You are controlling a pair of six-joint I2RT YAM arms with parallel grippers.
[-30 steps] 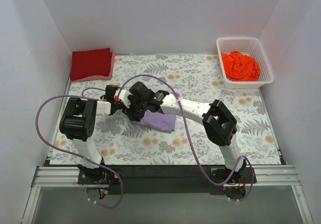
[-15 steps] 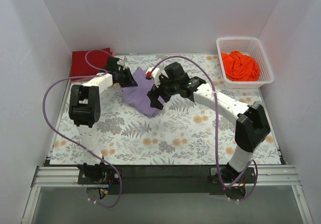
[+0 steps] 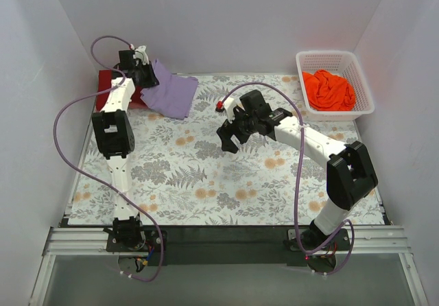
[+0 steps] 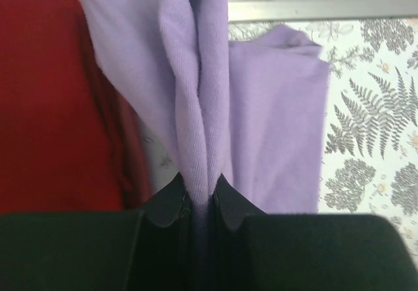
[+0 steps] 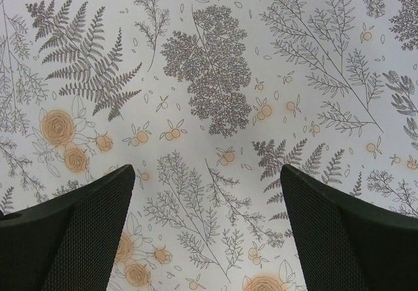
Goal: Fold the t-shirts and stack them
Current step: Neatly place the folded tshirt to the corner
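At far-left corner, we log the left end effector [image 4: 199,201] pinching a bunched fold of the lavender t-shirt [image 3: 171,95]. That shirt drapes partly over the folded dark red t-shirt [image 3: 104,88] and partly onto the floral worktop [image 3: 206,182]. Right end effector [image 3: 230,136] hangs spread and empty above mid-worktop. Orange t-shirt [image 3: 329,90] lies crumpled in the white basket [image 3: 367,99]. Risk, as we judge it: letting go here lands the lavender off-centre. The single-point pinch may also let its fold fall open.
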